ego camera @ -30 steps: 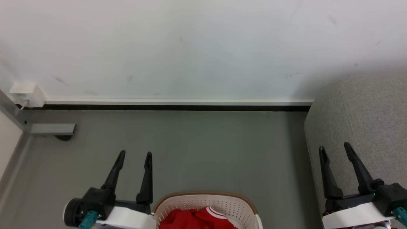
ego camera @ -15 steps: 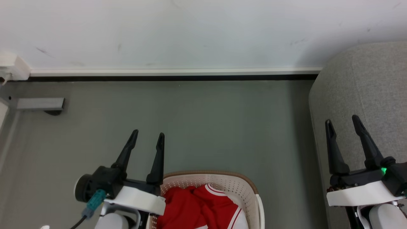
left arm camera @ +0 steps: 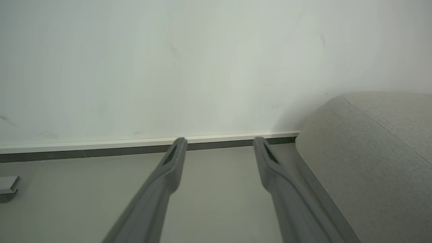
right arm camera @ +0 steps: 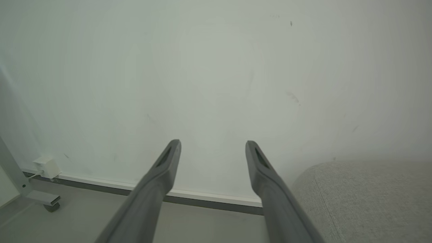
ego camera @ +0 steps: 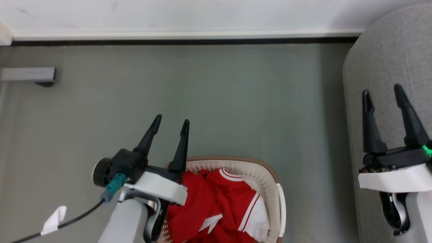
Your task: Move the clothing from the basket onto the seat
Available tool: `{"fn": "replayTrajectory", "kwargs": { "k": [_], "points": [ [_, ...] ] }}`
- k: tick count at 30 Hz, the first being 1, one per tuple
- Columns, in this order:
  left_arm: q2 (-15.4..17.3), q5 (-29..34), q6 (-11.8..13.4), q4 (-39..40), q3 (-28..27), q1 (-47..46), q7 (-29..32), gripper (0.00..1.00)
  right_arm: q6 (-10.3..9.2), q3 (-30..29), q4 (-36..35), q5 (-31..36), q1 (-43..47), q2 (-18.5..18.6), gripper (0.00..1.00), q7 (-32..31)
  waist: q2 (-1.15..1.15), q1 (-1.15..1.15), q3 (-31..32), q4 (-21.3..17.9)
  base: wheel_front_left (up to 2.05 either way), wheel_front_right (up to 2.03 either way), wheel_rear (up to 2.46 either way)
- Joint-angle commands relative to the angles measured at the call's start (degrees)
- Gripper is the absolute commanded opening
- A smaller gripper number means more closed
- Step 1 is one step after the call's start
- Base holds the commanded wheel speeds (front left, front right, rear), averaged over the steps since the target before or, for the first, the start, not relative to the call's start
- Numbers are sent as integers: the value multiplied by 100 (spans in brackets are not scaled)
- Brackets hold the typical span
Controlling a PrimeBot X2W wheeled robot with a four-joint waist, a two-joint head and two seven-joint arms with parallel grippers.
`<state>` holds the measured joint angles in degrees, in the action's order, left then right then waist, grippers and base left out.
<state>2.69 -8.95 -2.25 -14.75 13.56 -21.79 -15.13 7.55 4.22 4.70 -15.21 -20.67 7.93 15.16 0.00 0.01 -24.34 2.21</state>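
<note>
The red clothing [ego camera: 216, 206] with white stripe trim lies crumpled in the cream basket [ego camera: 266, 175] at the bottom middle of the head view. My left gripper [ego camera: 171, 120] is open and empty, just left of the basket's far rim, fingers pointing toward the wall. My right gripper [ego camera: 382, 90] is open and empty over the edge of the grey seat [ego camera: 381, 50] at the right. The seat [left arm camera: 371, 152] also appears at the right of the left wrist view, and the seat [right arm camera: 364, 199] at the lower right of the right wrist view. Both wrist views show spread fingers with nothing between them.
Grey floor [ego camera: 219, 101] stretches from the basket to a white wall with a dark skirting line [ego camera: 182, 42]. A grey metal foot [ego camera: 28, 75] stands at the far left. A cable with a white tag [ego camera: 54, 221] trails from my left arm.
The head view has tilted down, so the wall slid up and more of the basket and clothing shows. Both grippers stay open and have moved lower.
</note>
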Motion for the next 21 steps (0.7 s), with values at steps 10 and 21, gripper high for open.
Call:
{"fn": "replayTrajectory", "kwargs": {
  "k": [10,21],
  "points": [
    [35,-214,-227,-629,351,-622,-4,100,-12,-156,-210,-41,-528,155,100,-2,0,-1,-769,79,0,0,0],
    [37,-659,-412,-2085,1130,-1318,-4,100,-12,-313,-387,11,-975,239,100,-2,0,-1,-1327,119,0,0,0]
  ]
}}
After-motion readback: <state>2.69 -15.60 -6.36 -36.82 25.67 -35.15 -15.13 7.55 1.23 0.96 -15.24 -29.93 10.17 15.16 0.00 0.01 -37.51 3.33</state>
